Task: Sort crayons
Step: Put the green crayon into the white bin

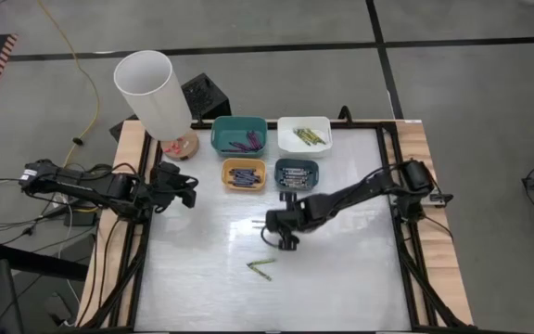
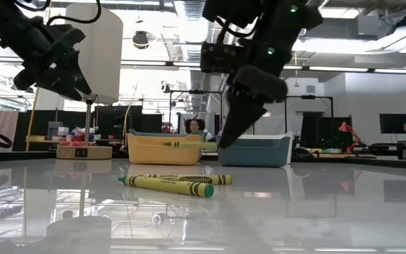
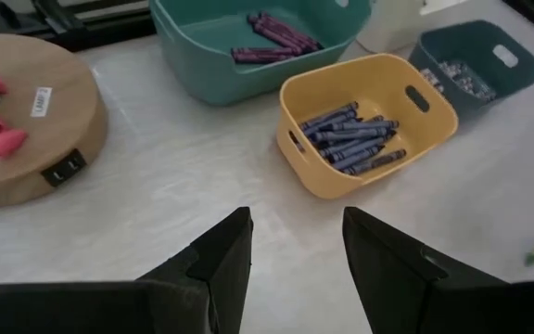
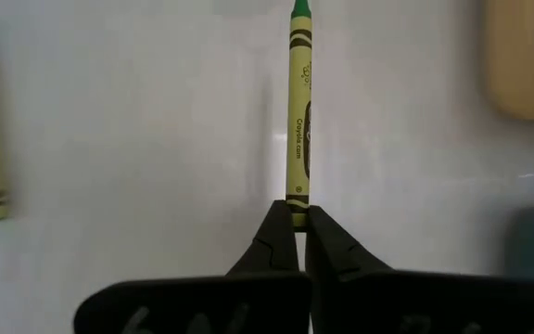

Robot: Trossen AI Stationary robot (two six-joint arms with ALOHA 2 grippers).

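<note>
My right gripper [image 1: 281,225] hovers over the middle of the table, shut on a yellow-green crayon [image 4: 298,111] that sticks out ahead of its fingertips. Two more yellow-green crayons [image 1: 260,269] lie flat on the table nearer the front edge; they also show in the low view [image 2: 171,185]. My left gripper [image 3: 295,255] is open and empty above the table's left side [image 1: 189,191], facing the bins. My right gripper pinches the crayon's blunt end [image 4: 297,210] between its two fingertips. The fingers slant down toward the table's left, and the crayon runs on in line with them, its green tip [image 4: 300,9] pointing away. The crayon is lifted clear of the table.
Four small bins stand at the back: teal with purple crayons [image 1: 239,136], white with yellow-green ones [image 1: 304,135], yellow with blue ones [image 1: 244,174], dark blue with grey ones [image 1: 297,173]. A lamp with a white shade [image 1: 153,91] and a wooden base [image 3: 26,130] stands at the back left.
</note>
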